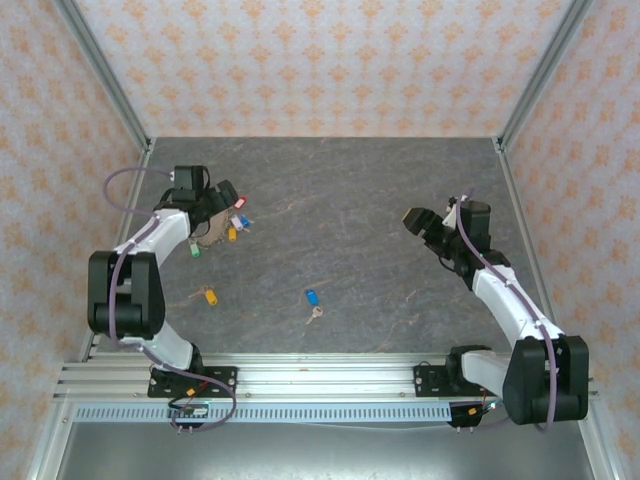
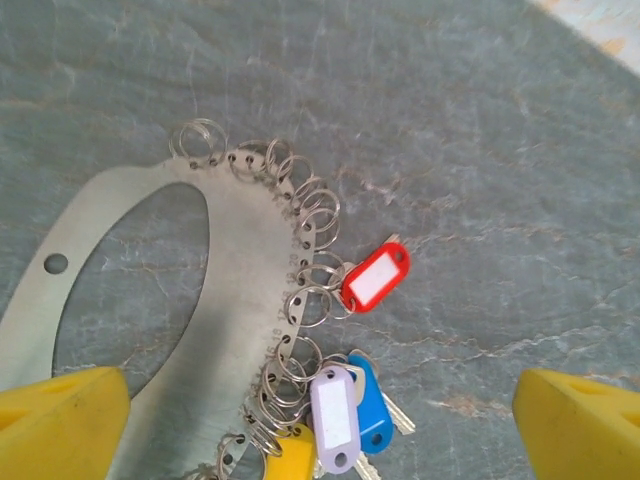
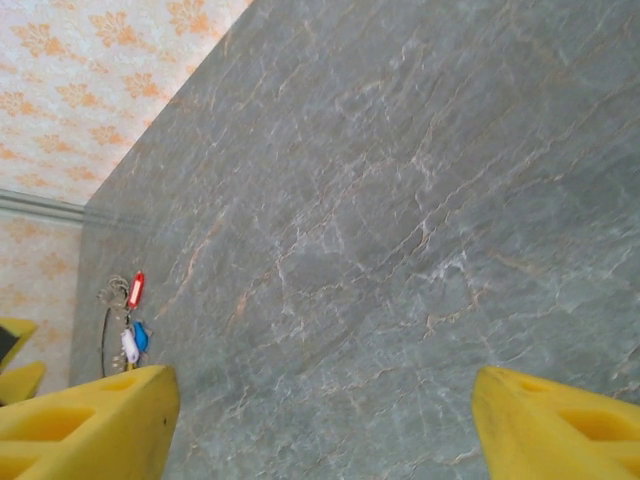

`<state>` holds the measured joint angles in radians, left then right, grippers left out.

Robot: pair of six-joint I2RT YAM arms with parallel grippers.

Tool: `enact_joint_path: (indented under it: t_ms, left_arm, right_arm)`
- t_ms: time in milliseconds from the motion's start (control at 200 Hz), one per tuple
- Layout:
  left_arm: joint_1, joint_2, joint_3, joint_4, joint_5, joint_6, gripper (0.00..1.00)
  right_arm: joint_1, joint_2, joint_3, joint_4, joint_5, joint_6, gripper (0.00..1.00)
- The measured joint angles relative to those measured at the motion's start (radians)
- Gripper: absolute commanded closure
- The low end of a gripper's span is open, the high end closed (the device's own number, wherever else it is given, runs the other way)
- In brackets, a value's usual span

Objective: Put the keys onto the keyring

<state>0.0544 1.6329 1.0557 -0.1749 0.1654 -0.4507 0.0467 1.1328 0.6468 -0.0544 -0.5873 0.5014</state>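
My left claw stands wide apart, its yellow fingers low at either side of my wrist view, clamped on nothing. Below them lies the ring, a flat grey oval plate (its outer rim strung with little wire loops). At that rim sit a red key, a blue key, a lilac key lying over the blue one, and a yellow key. From above, all this is at the far left of the table, with a green key just beside the ring. Nearer my bases, well apart from the ring, lie a loose orange key and a loose blue key. My right claw is apart too, gripping nothing, over the table's right side.
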Motion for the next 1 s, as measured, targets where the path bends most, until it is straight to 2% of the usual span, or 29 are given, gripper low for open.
enact_joint_path:
  t_ms: [140, 290, 611, 1001]
  left_arm:
    - [0.012, 0.122, 0.101, -0.063, 0.046, -0.005, 0.12]
    - [0.014, 0.216, 0.172, -0.103, 0.076, -0.005, 0.14]
    - [0.014, 0.284, 0.209, -0.153, 0.092, 0.003, 0.18]
    - [0.003, 0.320, 0.203, -0.148, 0.121, 0.014, 0.24]
  right_arm:
    - [0.000, 0.002, 0.000, 0.002, -0.019, 0.016, 0.32]
    - [0.016, 0.002, 0.000, 0.002, -0.023, 0.030, 0.32]
    - [0.098, 0.007, -0.008, 0.036, -0.022, 0.073, 0.32]
    - [0.131, 0.043, -0.028, 0.083, -0.022, 0.116, 0.32]
